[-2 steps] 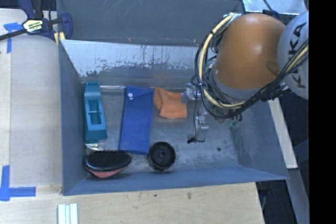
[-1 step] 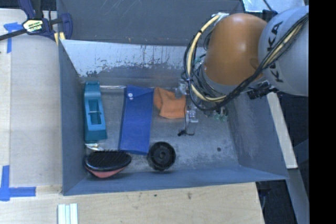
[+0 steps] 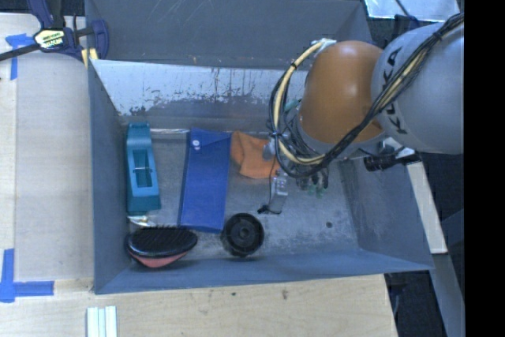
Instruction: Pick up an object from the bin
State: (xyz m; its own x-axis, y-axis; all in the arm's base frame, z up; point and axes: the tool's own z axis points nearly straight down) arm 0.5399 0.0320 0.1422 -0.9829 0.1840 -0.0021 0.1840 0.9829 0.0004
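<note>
Near-left corner: black brush (image 3: 162,243), red underside. Right of it, black round cap (image 3: 242,234), just near-left of gripper (image 3: 275,198). Gripper low over bin (image 3: 347,221) floor, right of blue flat pouch (image 3: 203,179); wide or narrow, cannot tell. Teal tape dispenser (image 3: 142,168) at left. Orange crumpled thing (image 3: 249,158) just beyond gripper.

Hand (image 3: 276,197) low (arm (image 3: 426,91) from right)

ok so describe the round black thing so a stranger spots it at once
In the grey bin, look along the wall at the view's bottom. Just right of the lower end of the flat blue pouch lies the black disc. It alone is round; the black brush left of it is oval, reddish-edged.
</note>
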